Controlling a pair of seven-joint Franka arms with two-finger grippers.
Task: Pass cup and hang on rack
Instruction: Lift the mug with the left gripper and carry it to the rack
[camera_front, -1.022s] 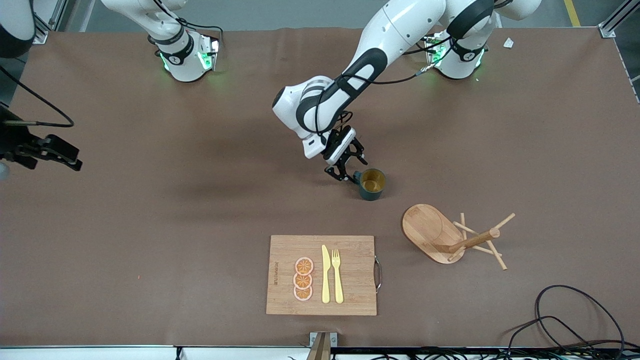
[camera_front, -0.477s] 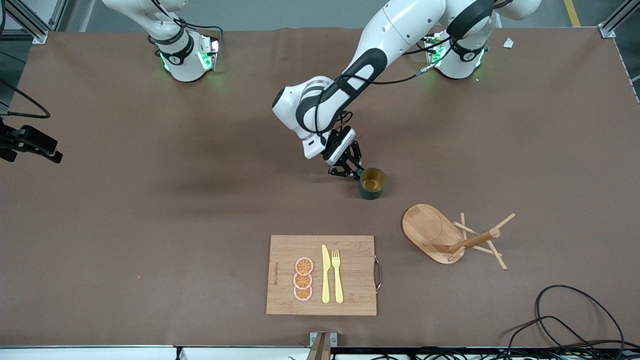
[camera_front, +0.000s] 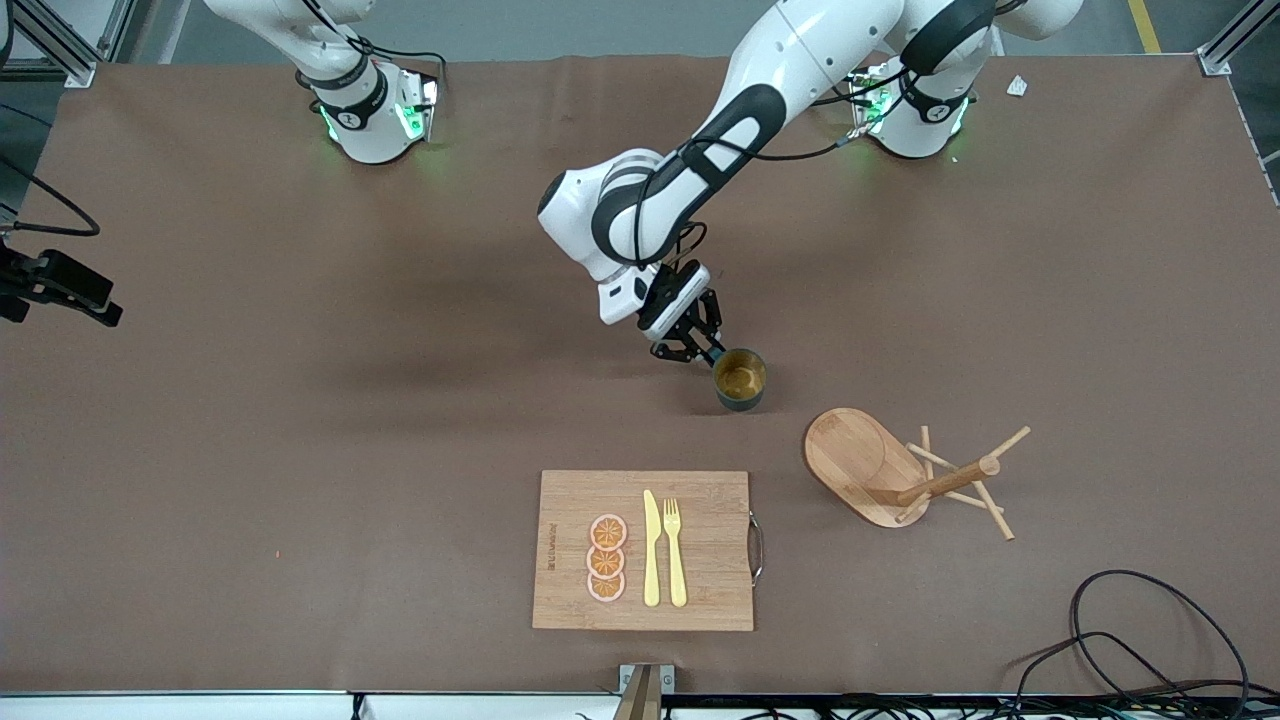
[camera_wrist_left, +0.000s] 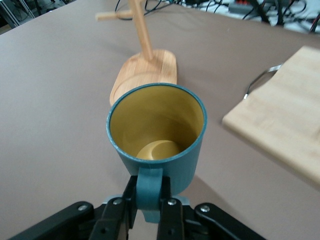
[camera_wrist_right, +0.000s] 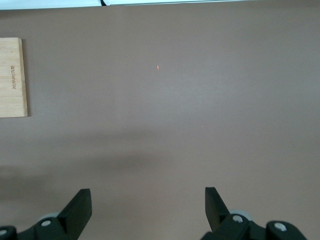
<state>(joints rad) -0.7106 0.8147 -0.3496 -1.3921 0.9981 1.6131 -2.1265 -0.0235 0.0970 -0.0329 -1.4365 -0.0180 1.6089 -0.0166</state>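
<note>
Left gripper (camera_wrist_left: 149, 212) is pinching the cup (camera_front: 740, 379) by its handle, mouth up, rack (camera_front: 905, 470) just ahead for hanging; right gripper (camera_wrist_right: 148, 210) is waiting, jaws wide.

Cup (camera_wrist_left: 167, 150) teal, mustard inside; rack (camera_front: 880, 470) pale wood; board slices (camera_front: 607, 558) orange, probably fruit-patterned.

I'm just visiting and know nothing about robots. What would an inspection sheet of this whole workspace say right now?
Surface: brown table, one sheet, a faint crease.
Job's things: cup upright; rack standing nearer the front camera.
Clutter: cutting board with knife, fork, orange slices.
Grippers: left gripper shut on the cup's handle; right gripper open, waiting at the right arm's end.
Cables: black loops at the left arm's end.
Surroundings: metal frame at the corners.
</note>
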